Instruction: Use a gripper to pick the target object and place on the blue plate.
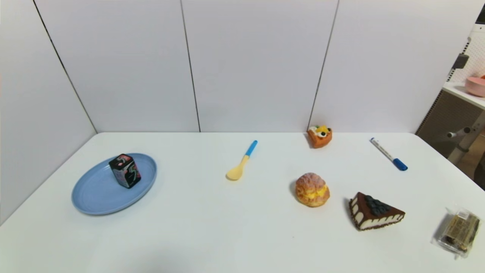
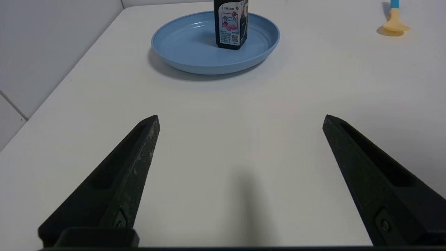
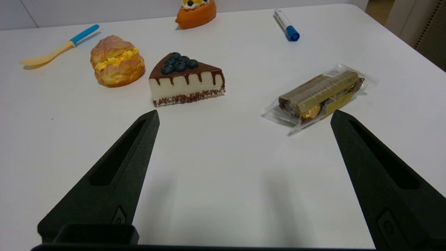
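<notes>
**Box stands on the plate, both grippers spread wide over bare worktop**

The left gripper (image 2: 240, 118) hangs low over the white worktop (image 1: 197, 212), its two black fingers (image 2: 139, 146) spread wide apart, holding nothing and touching nothing. Straight ahead of those fingers, well apart from them, sits the blue plate (image 2: 181, 52). The black box (image 2: 231, 24) with the pink patches and the white "5" stands upright inside the plate, toward its far side. Farther along, beyond the right-hand fingertip of this gripper, lies a yellow spoon (image 1: 240, 163) with a blue handle.

The right gripper (image 3: 244, 116) is likewise held low over the worktop, fingers (image 3: 352, 139) wide apart and empty. Ahead of its one finger lie a cream puff (image 3: 116, 61) and, just beside it, a chocolate cake wedge (image 3: 186, 78) topped with blueberries. A clear-wrapped snack packet (image 3: 318, 94) lies close ahead of the other fingertip. Well beyond these are an orange fruit tart (image 3: 195, 10) and a blue-capped marker (image 3: 286, 25).
</notes>
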